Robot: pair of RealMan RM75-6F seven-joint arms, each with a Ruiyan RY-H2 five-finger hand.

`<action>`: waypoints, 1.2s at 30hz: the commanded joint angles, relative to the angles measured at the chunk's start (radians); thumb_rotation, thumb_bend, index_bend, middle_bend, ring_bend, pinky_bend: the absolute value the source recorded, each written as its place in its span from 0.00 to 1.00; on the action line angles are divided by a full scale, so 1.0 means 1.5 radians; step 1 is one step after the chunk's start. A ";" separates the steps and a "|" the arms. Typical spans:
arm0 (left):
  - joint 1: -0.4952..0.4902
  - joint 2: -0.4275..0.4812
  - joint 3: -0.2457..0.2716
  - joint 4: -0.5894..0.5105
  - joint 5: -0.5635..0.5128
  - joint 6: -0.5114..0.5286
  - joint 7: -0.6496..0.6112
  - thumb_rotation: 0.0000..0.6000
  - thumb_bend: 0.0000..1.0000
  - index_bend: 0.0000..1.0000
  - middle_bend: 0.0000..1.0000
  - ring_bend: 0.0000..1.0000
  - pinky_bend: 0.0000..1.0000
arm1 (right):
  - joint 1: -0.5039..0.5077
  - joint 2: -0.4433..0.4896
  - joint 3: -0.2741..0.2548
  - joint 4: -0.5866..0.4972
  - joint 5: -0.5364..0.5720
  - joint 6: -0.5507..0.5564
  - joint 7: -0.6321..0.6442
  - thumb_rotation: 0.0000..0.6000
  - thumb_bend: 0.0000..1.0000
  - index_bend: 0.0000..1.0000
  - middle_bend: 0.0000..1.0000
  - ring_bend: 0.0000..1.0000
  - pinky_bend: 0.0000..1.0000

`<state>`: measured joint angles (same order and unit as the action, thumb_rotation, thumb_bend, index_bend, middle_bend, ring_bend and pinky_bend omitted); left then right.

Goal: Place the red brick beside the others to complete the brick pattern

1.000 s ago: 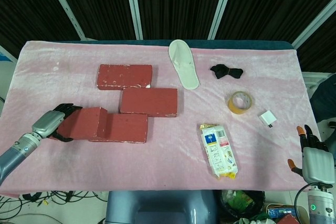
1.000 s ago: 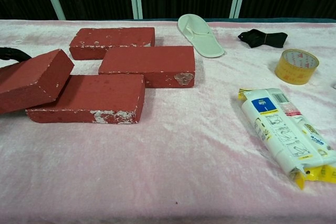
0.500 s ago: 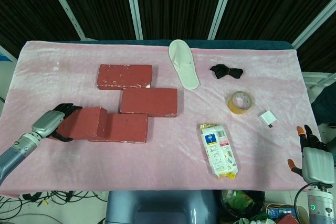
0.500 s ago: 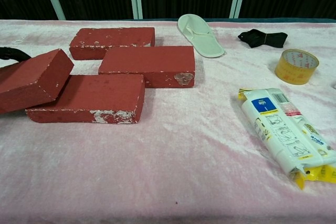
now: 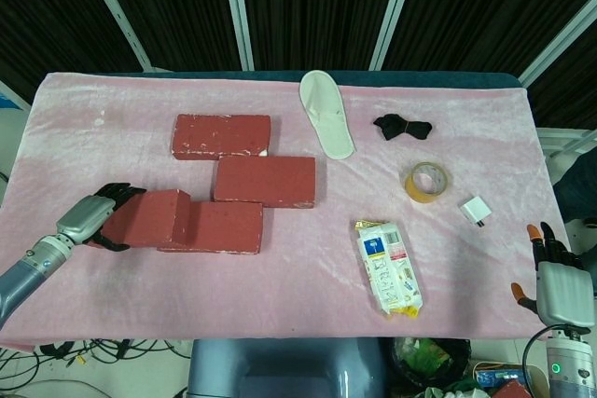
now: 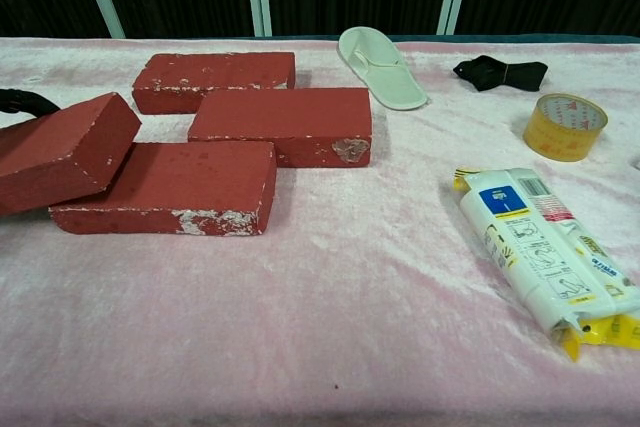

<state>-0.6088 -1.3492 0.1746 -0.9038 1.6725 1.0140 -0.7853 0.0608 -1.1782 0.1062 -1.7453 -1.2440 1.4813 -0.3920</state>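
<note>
My left hand (image 5: 91, 215) grips a red brick (image 5: 145, 219) at the table's left; the brick is tilted, its right end resting on the left end of another red brick (image 5: 222, 227). In the chest view the held brick (image 6: 60, 152) leans over that lower brick (image 6: 175, 187), and only dark fingertips (image 6: 20, 100) of my left hand show at the left edge. Two more red bricks (image 5: 221, 135) (image 5: 265, 181) lie stepped behind. My right hand (image 5: 556, 277) hangs open off the table's front right corner, holding nothing.
A white slipper (image 5: 326, 113), a black bow (image 5: 403, 126), a yellow tape roll (image 5: 425, 181), a small white adapter (image 5: 476, 211) and a wipes packet (image 5: 388, 267) lie on the right half of the pink cloth (image 5: 308, 295). The table's front edge runs close below.
</note>
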 commanded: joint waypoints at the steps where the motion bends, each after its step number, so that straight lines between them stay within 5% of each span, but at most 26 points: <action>1: 0.001 0.002 -0.001 -0.001 -0.001 0.001 -0.001 1.00 0.17 0.17 0.19 0.00 0.03 | 0.000 0.000 0.000 0.000 -0.001 0.001 0.000 1.00 0.16 0.08 0.02 0.15 0.24; 10: -0.020 0.044 -0.053 -0.019 -0.031 0.026 0.041 1.00 0.17 0.17 0.19 0.00 0.03 | 0.001 0.000 -0.002 0.003 -0.010 0.002 0.002 1.00 0.16 0.08 0.02 0.15 0.24; 23: -0.113 0.179 -0.132 -0.189 -0.143 -0.137 0.279 1.00 0.17 0.17 0.19 0.00 0.03 | 0.005 -0.010 -0.019 0.051 -0.130 0.038 0.067 1.00 0.15 0.08 0.01 0.15 0.24; 36: -0.180 0.131 -0.168 -0.171 -0.261 -0.294 0.380 1.00 0.17 0.17 0.19 0.00 0.03 | 0.003 -0.014 -0.016 0.066 -0.128 0.036 0.080 1.00 0.15 0.08 0.01 0.15 0.24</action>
<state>-0.8693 -1.1419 -0.0700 -1.1679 1.2922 0.5846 -0.2230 0.0649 -1.1986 0.0813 -1.6459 -1.4365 1.5359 -0.2719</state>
